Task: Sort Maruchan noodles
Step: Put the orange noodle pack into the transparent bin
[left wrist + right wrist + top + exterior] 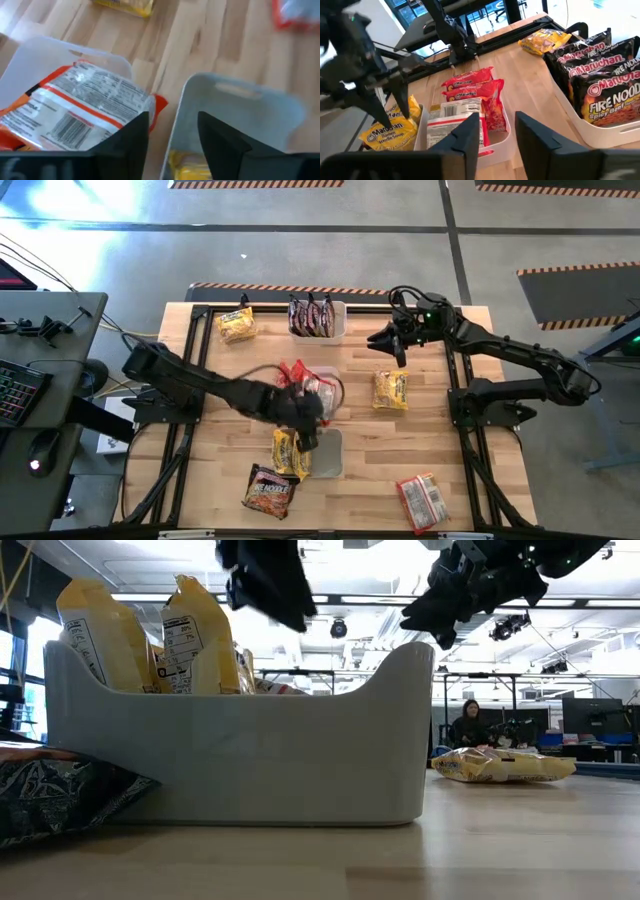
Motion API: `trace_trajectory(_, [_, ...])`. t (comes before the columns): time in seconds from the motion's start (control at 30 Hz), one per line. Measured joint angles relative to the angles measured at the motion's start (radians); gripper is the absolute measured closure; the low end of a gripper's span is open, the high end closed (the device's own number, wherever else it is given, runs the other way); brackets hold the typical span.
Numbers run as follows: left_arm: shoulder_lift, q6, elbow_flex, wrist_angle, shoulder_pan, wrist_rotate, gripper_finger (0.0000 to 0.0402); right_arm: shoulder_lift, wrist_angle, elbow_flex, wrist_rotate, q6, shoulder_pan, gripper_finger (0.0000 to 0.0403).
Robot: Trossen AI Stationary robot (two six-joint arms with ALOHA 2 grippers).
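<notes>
Three white tubs stand in a row down the table's middle. The far tub [340, 330] holds dark Maruchan packets [605, 85]. Red packets [472, 90] lie in the middle tub [333, 385], and yellow packets [190, 640] stand in the near tub [250, 760]. My left gripper [172, 125] hangs open over the near tub's far rim, beside the middle tub, with nothing between its fingers. My right gripper [496, 122] is open in the air at the far right [383, 345], pointing toward the tubs and touching nothing.
Loose packets lie flat on the wood: a yellow one [236, 325] at the far left, a yellow one [390, 390] right of the middle tub, a dark one [268, 490] near the front edge, a red one [420, 500] at the front right. A person [468, 725] sits in the room beyond.
</notes>
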Motion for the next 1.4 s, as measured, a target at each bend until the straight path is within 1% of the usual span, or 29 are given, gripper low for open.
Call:
trace_trajectory(0.07, [0.036,0.018,-0.001,-0.007,-0.013,-0.042,0.0229,0.0,0.0,0.0,0.007,0.0,0.0,0.0286])
trace_trajectory(0.2, [0.088,0.019,-0.001,-0.008,-0.016,-0.073,0.0209,0.0,-0.003,0.0,0.019,0.0,0.0,0.0277])
trace_trajectory(0.4, [0.121,0.079,-0.001,-0.061,-0.016,-0.152,0.02,0.0,-0.003,0.0,0.029,0.0,0.0,0.0276])
trace_trajectory(0.47, [0.129,0.116,-0.001,-0.064,-0.01,-0.158,0.02,0.0,-0.002,0.0,0.029,-0.007,0.0,0.0276])
trace_trajectory(0.7, [0.142,0.243,-0.001,-0.078,-0.003,-0.116,0.0203,0.0,0.001,0.0,0.036,-0.019,0.0,0.0277])
trace_trajectory(0.77, [0.141,0.245,-0.001,-0.074,-0.002,-0.114,0.0213,0.0,0.001,0.0,0.044,-0.019,0.0,0.0277])
trace_trajectory(0.87, [0.141,0.246,-0.001,-0.077,0.005,-0.117,0.0246,0.0,0.0,0.0,0.055,-0.019,0.0,0.0277])
trace_trajectory(1.0, [0.141,0.271,-0.001,-0.092,0.009,-0.123,0.032,0.0,0.001,0.0,0.056,-0.019,0.0,0.0277])
trace_trajectory(1.1, [0.14,0.288,-0.001,-0.093,0.013,-0.086,0.0382,0.0,0.001,0.0,0.056,-0.019,0.0,0.0277])
trace_trajectory(1.13, [0.14,0.288,-0.001,-0.093,0.015,-0.075,0.0391,0.0,0.001,0.0,0.056,-0.019,0.0,0.0277])
trace_trajectory(1.3, [0.127,0.277,0.0,-0.101,0.018,-0.058,0.0398,0.0,0.001,0.0,0.056,-0.018,0.0,0.0277])
trace_trajectory(1.4, [0.105,0.221,0.0,-0.112,0.025,-0.054,0.04,0.0,0.001,0.0,0.056,-0.017,0.0,0.0277])
